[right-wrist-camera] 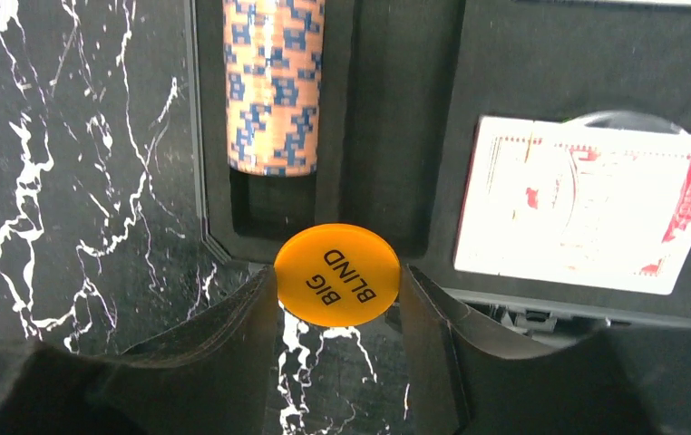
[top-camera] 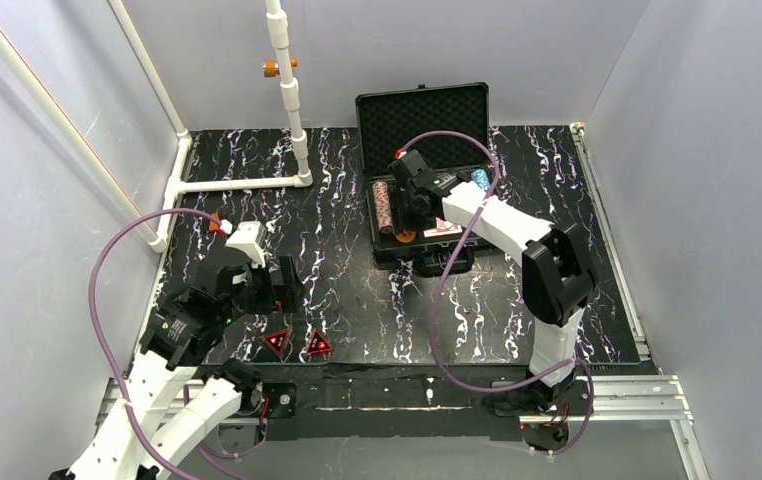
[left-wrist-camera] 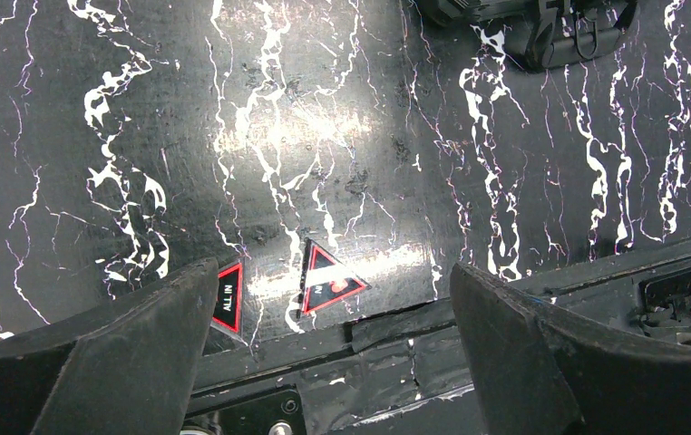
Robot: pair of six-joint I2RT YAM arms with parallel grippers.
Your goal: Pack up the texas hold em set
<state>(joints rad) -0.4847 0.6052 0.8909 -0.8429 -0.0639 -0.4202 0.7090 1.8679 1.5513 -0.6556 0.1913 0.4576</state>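
Note:
The black case (top-camera: pixel 422 115) stands open at the back of the table, ribbed lid upright. Its foam base holds a brown/blue chip stack (top-camera: pixel 384 207), also in the right wrist view (right-wrist-camera: pixel 274 86), and a card deck (top-camera: pixel 444 228) (right-wrist-camera: pixel 587 204). My right gripper (top-camera: pixel 409 222) (right-wrist-camera: pixel 337 292) is shut on an orange "BIG BLIND" disc (right-wrist-camera: pixel 337 275) over the case's front-left corner. Two red-black triangles (top-camera: pixel 277 340) (top-camera: pixel 317 345) lie near the front edge, also in the left wrist view (left-wrist-camera: pixel 229 297) (left-wrist-camera: pixel 328 281). My left gripper (top-camera: pixel 285 278) (left-wrist-camera: pixel 333 349) is open above them.
A white pipe frame (top-camera: pixel 292 100) rises at the back left. A small orange block with a black part (top-camera: pixel 219 224) lies by the left arm. A light blue chip stack (top-camera: pixel 479 178) sits in the case behind the right arm. Grey walls close three sides.

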